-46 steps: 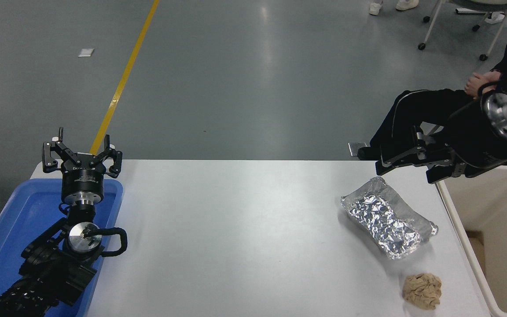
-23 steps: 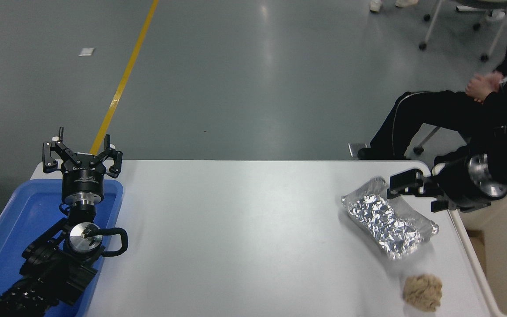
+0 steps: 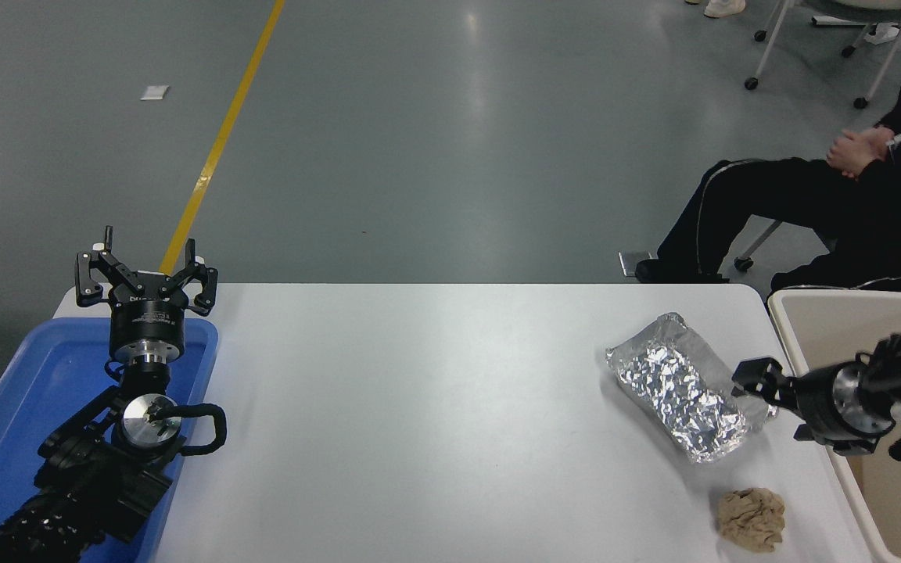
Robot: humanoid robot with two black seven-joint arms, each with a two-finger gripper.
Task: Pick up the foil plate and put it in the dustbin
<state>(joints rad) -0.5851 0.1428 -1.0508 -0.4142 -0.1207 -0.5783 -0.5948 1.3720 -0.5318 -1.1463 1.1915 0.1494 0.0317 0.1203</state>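
The foil plate (image 3: 681,387), shiny crinkled silver, lies on the white table (image 3: 419,407) at the right, tilted diagonally. The cream dustbin (image 3: 849,295) stands just off the table's right edge. My right gripper (image 3: 771,399) reaches in from the right edge over the dustbin's rim. It is open and empty, with one finger (image 3: 755,377) at the plate's right end; I cannot tell whether it touches. My left gripper (image 3: 145,270) is open and parked above the blue tray at the lower left.
A crumpled tan paper ball (image 3: 750,518) lies on the table just in front of the foil plate. A blue tray (image 3: 36,375) sits at the table's left end. A person in dark clothes (image 3: 810,195) sits beyond the table's far right corner.
My right arm has swung from the table's far right corner toward me and lowered to the foil plate's right end. The plate and paper ball have not moved.
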